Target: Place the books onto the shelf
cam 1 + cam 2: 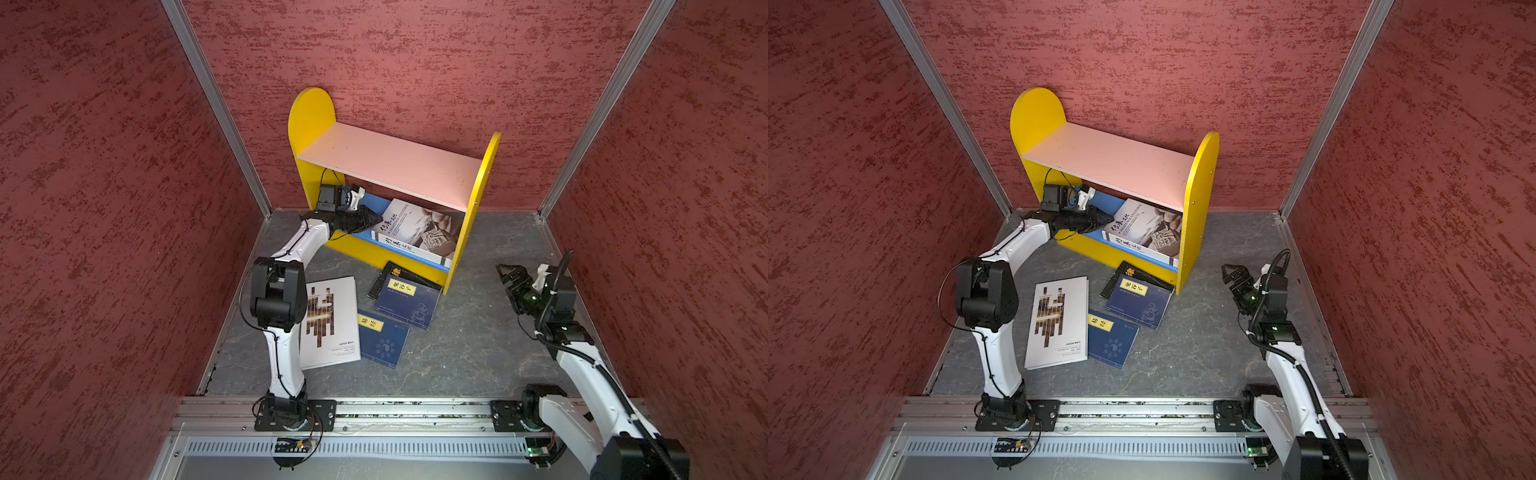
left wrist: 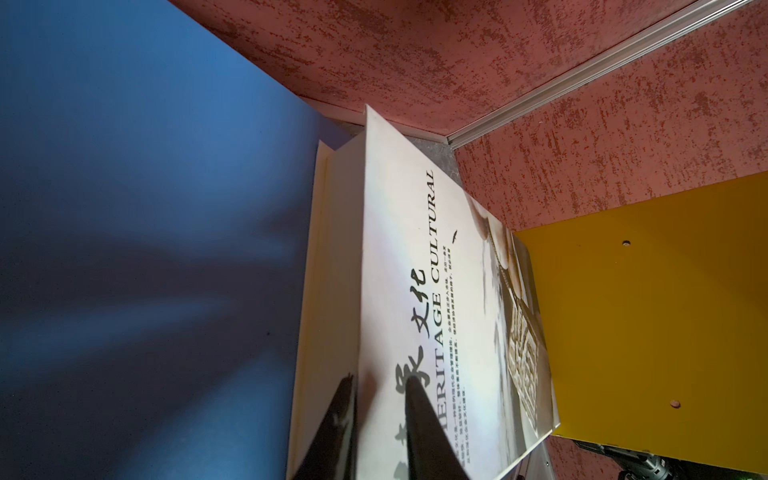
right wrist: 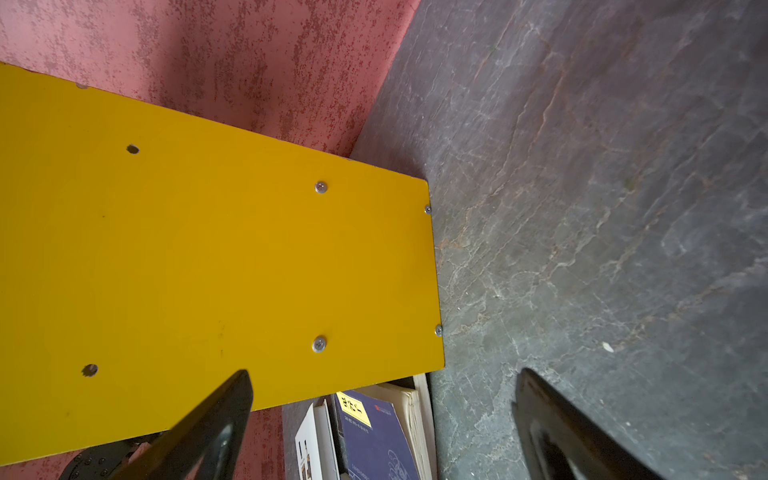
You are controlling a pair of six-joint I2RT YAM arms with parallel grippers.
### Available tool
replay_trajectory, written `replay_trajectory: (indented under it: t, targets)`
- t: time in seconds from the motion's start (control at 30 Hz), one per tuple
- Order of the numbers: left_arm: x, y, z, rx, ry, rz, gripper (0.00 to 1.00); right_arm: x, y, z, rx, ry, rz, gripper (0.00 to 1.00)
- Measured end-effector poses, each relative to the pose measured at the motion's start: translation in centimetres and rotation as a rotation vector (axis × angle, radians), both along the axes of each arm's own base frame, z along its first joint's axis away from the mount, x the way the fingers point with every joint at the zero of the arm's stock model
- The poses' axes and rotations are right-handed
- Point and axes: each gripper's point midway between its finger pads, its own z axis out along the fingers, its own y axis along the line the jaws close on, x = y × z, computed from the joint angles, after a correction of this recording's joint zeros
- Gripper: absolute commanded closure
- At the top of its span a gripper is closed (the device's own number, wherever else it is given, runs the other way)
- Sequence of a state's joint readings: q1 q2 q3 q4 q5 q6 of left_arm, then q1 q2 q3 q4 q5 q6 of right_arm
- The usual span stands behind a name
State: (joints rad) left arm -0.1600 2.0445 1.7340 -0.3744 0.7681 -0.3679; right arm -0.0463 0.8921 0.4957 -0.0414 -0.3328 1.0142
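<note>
— Books (image 1: 384, 338): how many, and where?

— Five. One white book (image 1: 419, 226) is on the shelf (image 1: 390, 166), on its blue board (image 1: 372, 203). It lies flat with its end by the right panel (image 1: 478, 199). Four lie flat on the table (image 1: 478, 332): a barred white book (image 1: 332, 324), a near navy book (image 1: 1111, 340), a far navy book (image 1: 409, 301), and a black book (image 1: 379, 282) partly under the far navy one.

— And the fingers?

— The left gripper (image 2: 379, 380) is inside the lower tier, at the white book's near left corner. Its fingers are close together with a thin gap over the cover, and I cannot tell whether they nip it. The right gripper (image 3: 384, 374) hangs spread wide outside the right panel and holds nothing.

— What does the next move turn on?

— The white book lies rightward from the left fingers, with its spine along the shelf front. The left arm is nearer, but I judge that a push toward the right panel would not stand the book up.
</note>
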Motion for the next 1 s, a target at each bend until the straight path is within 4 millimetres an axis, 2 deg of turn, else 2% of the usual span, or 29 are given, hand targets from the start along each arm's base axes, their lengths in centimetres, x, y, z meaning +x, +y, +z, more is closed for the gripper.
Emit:
replay_trajectory:
  t: [0.3,0.57,1.0]
  targets:
    - [0.1,0.2,-0.2,0.022,-0.009,0.008,1.0,0.1,-0.1,0.1,-0.003,-0.005,-0.005,0.01]
    - [-0.1,0.6,-0.3,-0.044,0.009,-0.003,1.0,0.2,-0.2,0.1,-0.006,-0.005,-0.011,0.01]
    - [-3.1,2.8,0.2,-0.151,0.092,-0.071,1.0,-0.2,-0.6,1.2,-0.018,-0.039,-0.036,0.01]
